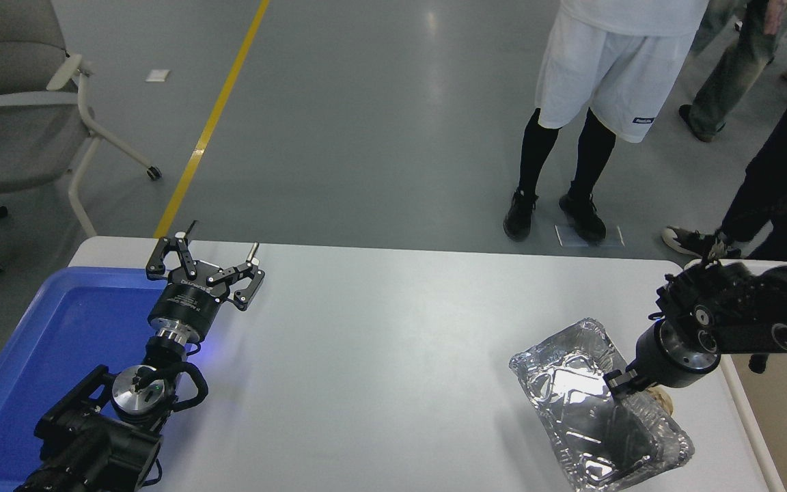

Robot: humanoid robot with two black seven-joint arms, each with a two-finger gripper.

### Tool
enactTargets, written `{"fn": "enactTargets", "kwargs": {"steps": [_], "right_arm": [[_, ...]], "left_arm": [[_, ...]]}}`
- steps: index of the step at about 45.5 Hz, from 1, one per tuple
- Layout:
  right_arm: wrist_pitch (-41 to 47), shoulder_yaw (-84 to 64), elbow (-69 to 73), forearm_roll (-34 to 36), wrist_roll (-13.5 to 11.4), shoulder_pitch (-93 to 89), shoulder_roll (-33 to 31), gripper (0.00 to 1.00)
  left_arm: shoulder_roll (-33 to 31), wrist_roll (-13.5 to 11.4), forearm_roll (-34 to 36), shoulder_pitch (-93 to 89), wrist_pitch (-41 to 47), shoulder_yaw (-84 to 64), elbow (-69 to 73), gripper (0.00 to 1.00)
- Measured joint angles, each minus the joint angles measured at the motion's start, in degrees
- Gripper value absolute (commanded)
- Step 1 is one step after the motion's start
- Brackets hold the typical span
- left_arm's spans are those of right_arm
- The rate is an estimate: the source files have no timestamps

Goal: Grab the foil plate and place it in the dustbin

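- One shiny, crinkled silver foil plate (pixel 585 403), holding nothing, is held tilted above the white table's (pixel 380 355) near right.
- The right black gripper (pixel 620 384) pinches its right rim, jaws closed on it.
- One cream plastic dustbin (pixel 755 437) stands just right.
- The left black gripper (pixel 219 260), jaws spread, is parked over one blue plastic tray (pixel 38 383).

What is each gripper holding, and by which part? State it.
The right gripper is shut on the crinkled silver foil plate, jaws clamping its right long rim. The left gripper, parked over the blue plastic tray, holds nothing.
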Motion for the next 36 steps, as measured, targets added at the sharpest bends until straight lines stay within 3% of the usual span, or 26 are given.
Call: {"fn": "enactTargets", "kwargs": {"steps": [22,36], "right_arm": [[16.83,0.01,6.85,0.43,0.01,24.06,-6.53,0.00],[20.32,0.23,7.49,1.40,0.03,34.82,-8.39,0.00]], "left_arm": [[0.00,0.00,-0.05,0.00,0.01,0.00,0.00,0.99],[0.00,0.00,-0.07,0.00,0.03,0.00,0.00,0.99]]}}
